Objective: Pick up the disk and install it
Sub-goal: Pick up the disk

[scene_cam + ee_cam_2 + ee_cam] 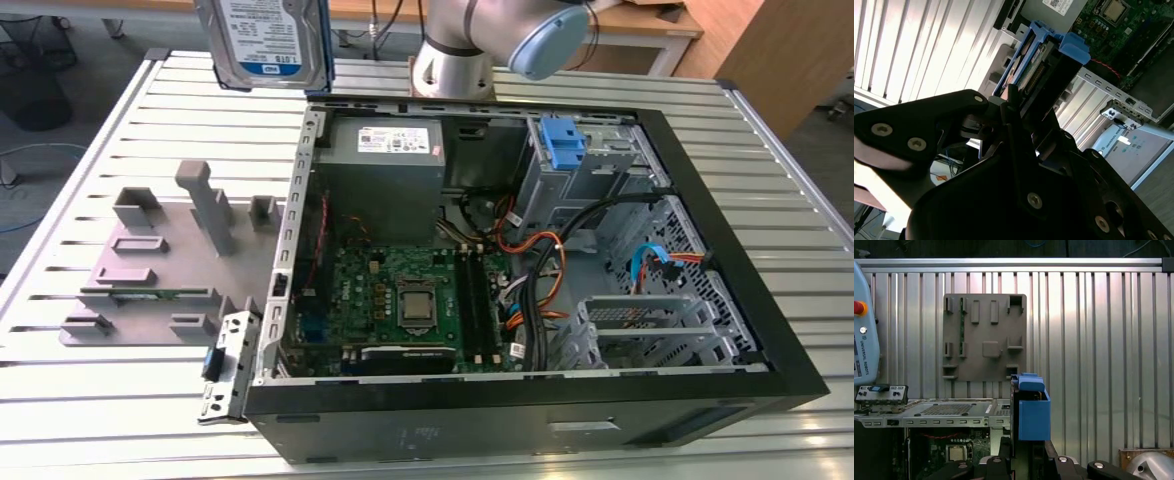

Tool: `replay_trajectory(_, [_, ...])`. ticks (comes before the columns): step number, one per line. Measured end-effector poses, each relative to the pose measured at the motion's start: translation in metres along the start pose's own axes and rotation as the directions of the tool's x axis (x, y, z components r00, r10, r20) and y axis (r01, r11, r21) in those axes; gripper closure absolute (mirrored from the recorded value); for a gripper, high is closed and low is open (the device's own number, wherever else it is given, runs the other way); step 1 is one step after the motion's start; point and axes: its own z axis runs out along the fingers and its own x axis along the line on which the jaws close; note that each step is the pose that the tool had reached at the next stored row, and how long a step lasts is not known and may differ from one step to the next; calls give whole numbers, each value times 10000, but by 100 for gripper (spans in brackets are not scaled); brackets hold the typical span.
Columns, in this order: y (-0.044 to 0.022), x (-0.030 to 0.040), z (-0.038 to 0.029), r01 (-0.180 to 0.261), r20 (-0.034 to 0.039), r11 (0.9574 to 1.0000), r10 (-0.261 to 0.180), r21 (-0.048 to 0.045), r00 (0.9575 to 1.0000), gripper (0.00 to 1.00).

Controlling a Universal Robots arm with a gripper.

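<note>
Black fingers (pixel 1012 102) of my gripper (pixel 1024 97) are clenched on the disk (pixel 263 38), as the second wrist view shows. I hold it high over the slatted metal table (pixel 94 430), outside the open computer case (pixel 534 415), on the exterior view's left of my arm's base (pixel 451 60). This carry, I judge, wants a firm, square squeeze, the side rails left free and the drive well clear of the case wall and cables (pixel 541 270). The disk is flat silver metal, with a white-and-blue label and blue plastic rails (pixel 1033 415).
</note>
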Motion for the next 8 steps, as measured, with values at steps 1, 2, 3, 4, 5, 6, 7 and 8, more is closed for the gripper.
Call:
replay_trajectory(1, [-11,0,0,0,0,10000,0,0,10000,65])
replay_trajectory(2, [-23,-1,0,0,0,10000,0,0,10000,65])
replay_trajectory(3, [-34,-1,0,0,0,10000,0,1,10000,65])
replay_trajectory(4, [-45,-1,0,0,0,10000,0,0,10000,65])
replay_trajectory(5, [-57,-1,0,0,0,10000,0,0,10000,65])
replay_trajectory(6, [-68,-2,0,0,0,10000,0,0,10000,65])
replay_trajectory(7, [-80,-2,0,0,0,10000,0,0,10000,65])
replay_trajectory(8, [-92,-2,1,0,1,10000,0,1,10000,65])
